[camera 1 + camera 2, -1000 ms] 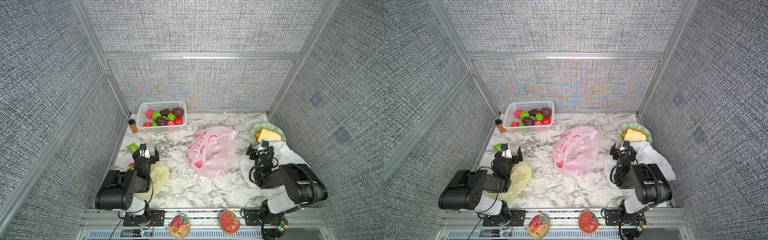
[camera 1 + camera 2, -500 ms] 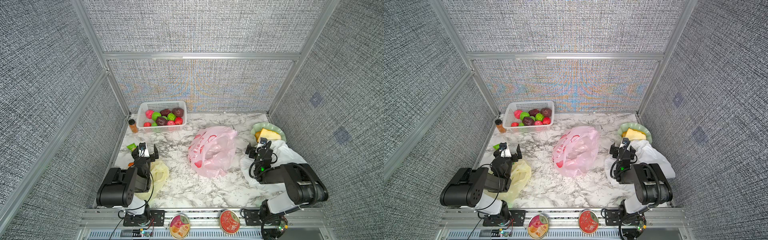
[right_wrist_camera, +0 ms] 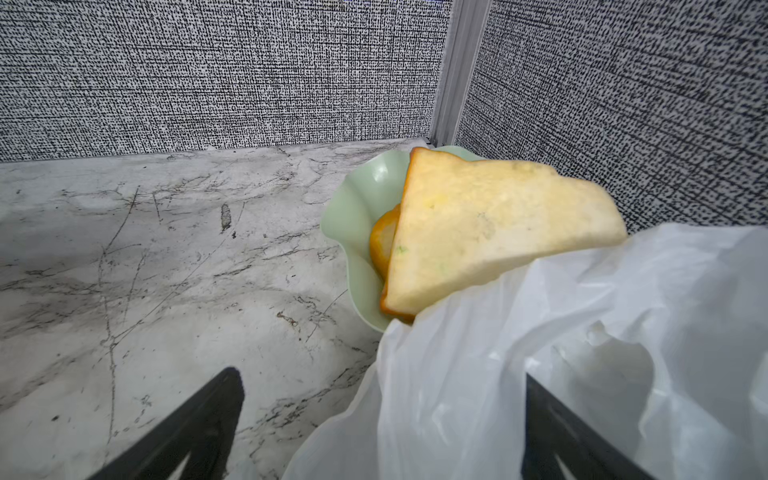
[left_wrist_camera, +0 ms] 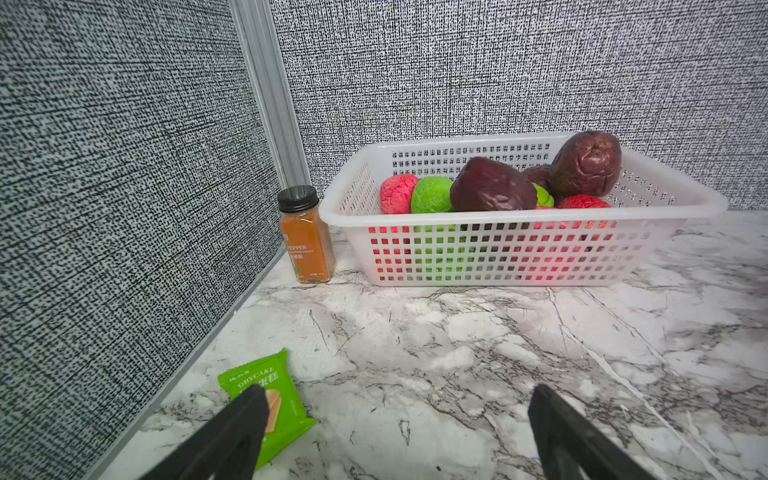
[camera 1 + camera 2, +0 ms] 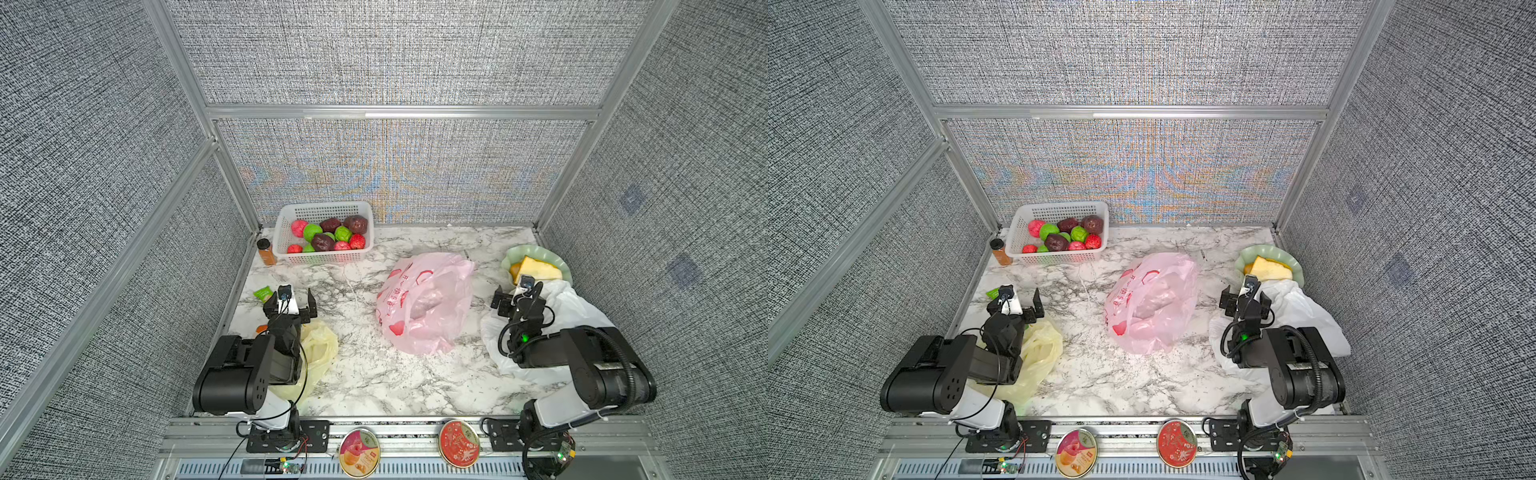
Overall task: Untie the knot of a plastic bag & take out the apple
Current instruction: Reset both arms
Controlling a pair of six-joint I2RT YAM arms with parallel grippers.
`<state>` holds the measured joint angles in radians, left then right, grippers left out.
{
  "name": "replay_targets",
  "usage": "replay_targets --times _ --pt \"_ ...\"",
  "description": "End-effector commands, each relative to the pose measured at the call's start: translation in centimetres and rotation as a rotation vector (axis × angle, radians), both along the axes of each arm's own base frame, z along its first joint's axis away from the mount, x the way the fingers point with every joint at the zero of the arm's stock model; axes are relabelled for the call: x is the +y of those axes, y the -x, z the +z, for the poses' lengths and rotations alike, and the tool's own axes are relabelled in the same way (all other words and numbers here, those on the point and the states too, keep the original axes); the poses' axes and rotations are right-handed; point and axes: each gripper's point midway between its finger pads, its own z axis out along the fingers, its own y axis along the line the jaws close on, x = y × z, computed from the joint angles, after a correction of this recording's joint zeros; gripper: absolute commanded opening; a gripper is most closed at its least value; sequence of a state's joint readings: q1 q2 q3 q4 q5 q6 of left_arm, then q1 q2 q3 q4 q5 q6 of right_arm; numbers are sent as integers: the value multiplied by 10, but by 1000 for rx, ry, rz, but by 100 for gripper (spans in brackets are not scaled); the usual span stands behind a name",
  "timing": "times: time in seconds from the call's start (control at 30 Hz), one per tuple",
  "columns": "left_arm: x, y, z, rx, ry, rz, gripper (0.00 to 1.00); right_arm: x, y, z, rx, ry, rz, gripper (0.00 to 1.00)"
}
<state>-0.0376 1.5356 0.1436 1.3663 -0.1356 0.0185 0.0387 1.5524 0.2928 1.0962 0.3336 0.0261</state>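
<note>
The translucent pink plastic bag (image 5: pixel 424 303) lay mid-desk (image 5: pixel 365 374), unopened, with a dim rounded lump inside that was likely the apple. The left fingers (image 4: pixel 232 428) and right fingers (image 3: pixel 199 415) stood fully spread and empty, well apart from it. The right ones hung over a crumpled white plastic bag (image 5: pixel 573 316), which a reach could snag. The knot was unclear; a one-sided pull might drag or tear the thin film

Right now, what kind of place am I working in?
Most likely a lab robot test cell, not a home: grey fabric-textured wall panels in aluminium framing box in a marble-patterned tabletop.
</note>
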Motion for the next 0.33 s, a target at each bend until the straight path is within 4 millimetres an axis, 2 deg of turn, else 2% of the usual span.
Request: replay_targets --times 0.0,0.17,0.3 --pt "0 0 8 -34 2 3 99 0 -1 0 0 -7 1 99" --pt "-1 -6 4 -13 1 0 100 0 0 0 0 -7 1 99" --pt "0 -2 7 -29 2 1 99 1 -1 0 -1 -7 2 99"
